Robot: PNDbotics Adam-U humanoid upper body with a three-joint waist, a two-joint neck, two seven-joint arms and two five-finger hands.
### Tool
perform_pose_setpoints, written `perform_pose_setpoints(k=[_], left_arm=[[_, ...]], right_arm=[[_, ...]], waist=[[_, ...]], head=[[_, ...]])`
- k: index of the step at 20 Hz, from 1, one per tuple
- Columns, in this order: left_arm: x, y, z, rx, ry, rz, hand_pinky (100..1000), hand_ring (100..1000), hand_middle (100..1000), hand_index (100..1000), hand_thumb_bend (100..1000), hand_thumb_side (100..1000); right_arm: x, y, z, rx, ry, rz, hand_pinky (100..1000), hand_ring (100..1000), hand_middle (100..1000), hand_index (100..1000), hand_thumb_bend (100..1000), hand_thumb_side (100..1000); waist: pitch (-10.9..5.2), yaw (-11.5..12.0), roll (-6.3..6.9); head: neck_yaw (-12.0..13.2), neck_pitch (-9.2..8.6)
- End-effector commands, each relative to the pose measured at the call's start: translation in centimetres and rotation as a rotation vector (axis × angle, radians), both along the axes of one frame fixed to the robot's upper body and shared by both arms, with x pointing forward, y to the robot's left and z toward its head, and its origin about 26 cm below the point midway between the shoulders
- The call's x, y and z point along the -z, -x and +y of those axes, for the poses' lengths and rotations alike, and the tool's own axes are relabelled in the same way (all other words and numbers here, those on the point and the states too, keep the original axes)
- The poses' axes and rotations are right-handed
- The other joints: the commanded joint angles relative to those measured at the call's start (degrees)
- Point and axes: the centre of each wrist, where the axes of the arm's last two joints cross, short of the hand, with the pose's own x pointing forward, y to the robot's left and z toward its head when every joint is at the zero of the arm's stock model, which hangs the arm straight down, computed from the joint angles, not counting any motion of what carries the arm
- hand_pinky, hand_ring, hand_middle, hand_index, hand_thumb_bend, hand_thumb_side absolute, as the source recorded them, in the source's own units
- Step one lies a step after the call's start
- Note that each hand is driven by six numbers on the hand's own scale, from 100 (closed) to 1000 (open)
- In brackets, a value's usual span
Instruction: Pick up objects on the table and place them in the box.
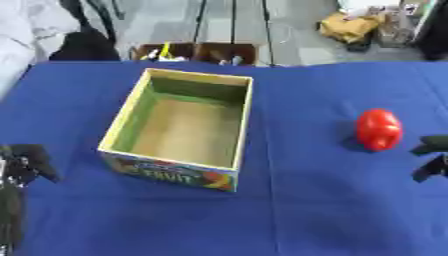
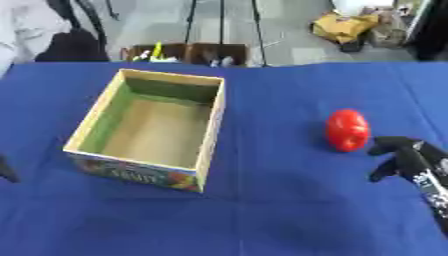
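An open cardboard box (image 1: 122, 122) with a green and tan inside and a printed fruit label on its front stands left of centre on the blue table; it holds nothing that I can see. A red, rounded fruit-like object (image 2: 347, 130) lies on the cloth to the right of the box. My right hand (image 2: 404, 156) is just right of the red object and slightly nearer, its fingers spread and pointing toward it, a small gap between them and it. My left hand (image 1: 24, 165) shows at the left edge, open and holding nothing.
The blue cloth (image 1: 306, 200) covers the whole table. Beyond the far edge on the floor stand brown crates (image 1: 197, 52) with small items, tripod legs and a yellow bag (image 1: 350, 27).
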Motion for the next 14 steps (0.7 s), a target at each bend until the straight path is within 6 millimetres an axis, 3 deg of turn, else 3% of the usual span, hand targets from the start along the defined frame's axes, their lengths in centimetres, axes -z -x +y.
perform_pose_setpoints(k=[1,7,12,13,14], left_arm=[[-0.7,0.3,0.3,-0.007,-0.02,-0.019,379,402,451,593,100,871],[-0.8,0.2,0.3,-0.002,-0.018,-0.019,380,402,451,594,100,871],[-0.8,0.2,0.2,0.004,-0.019,-0.021,380,402,451,594,100,871],[-0.8,0.2,0.3,0.005,-0.02,-0.021,380,402,451,594,100,870],[-0.8,0.2,0.3,0.005,-0.02,-0.02,380,402,451,594,100,870]], right_arm=[[-0.8,0.1,-0.1,-0.003,0.008,-0.029,601,516,657,801,279,842],[-0.8,0.1,0.0,-0.007,0.004,-0.028,601,516,657,801,279,841],[-1.3,0.1,-0.4,0.002,0.022,-0.051,607,528,671,808,322,877],[-1.9,0.0,-0.8,0.012,0.051,-0.082,618,544,687,816,441,949],[-2.5,0.0,-1.4,0.026,0.086,-0.123,621,550,691,817,482,975]], waist=[[-0.96,-0.1,-0.06],[-1.3,-0.1,-0.06],[-1.42,0.0,-0.02],[-1.46,0.0,-0.02],[-1.52,0.1,-0.03]], head=[[-0.8,-0.35],[-3.6,0.2],[-4.1,0.16],[-4.0,0.24],[-4.0,0.32]])
